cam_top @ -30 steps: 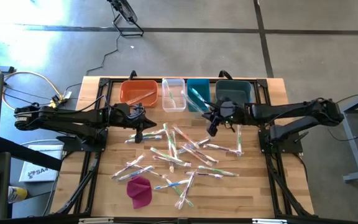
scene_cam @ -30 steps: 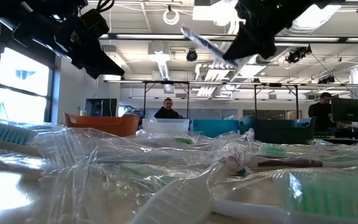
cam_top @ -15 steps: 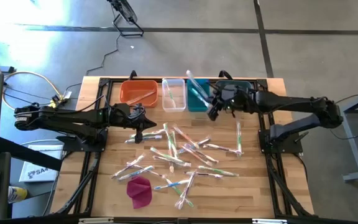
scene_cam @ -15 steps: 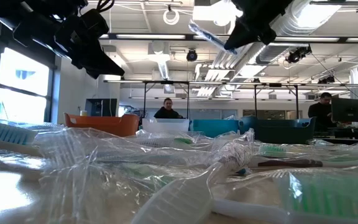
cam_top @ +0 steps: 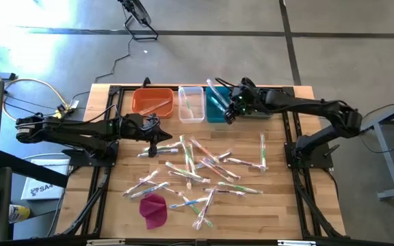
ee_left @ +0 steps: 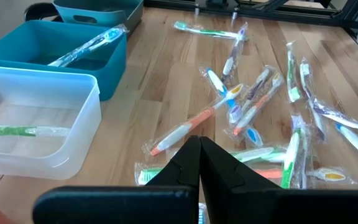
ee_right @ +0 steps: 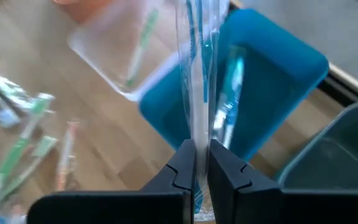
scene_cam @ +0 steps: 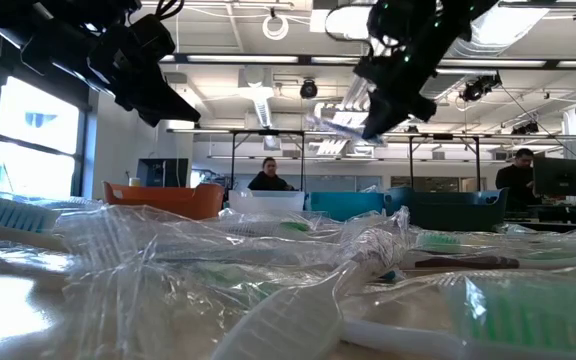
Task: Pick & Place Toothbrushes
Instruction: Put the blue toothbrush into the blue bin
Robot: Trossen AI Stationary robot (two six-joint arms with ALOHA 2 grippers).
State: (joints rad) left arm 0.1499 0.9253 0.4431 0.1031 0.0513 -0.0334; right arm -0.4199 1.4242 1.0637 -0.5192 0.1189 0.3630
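Several wrapped toothbrushes lie scattered flat on the wooden table. My right gripper hangs over the blue bin at the far edge, shut on a blue-handled toothbrush in a clear wrapper. In the low view that toothbrush shows high above the table. My left gripper hovers shut and empty over the table's left middle. My right gripper pinches the wrapped toothbrush between its two fingers near one end. The fingers come slanting down from the table's right. The rest of the brush sticks out past the fingertips, lifted clear above the blue bin.
Along the far edge stand an orange bin, a clear bin with a green toothbrush, the blue bin with a toothbrush inside, and a dark teal bin. A magenta cloth lump lies near the front left.
My right gripper has carried the toothbrush from above the table's middle right toward the far edge and a little left, ending over the blue bin. It has tipped further downward and rolled, and the brush has swung with it. It stays shut.
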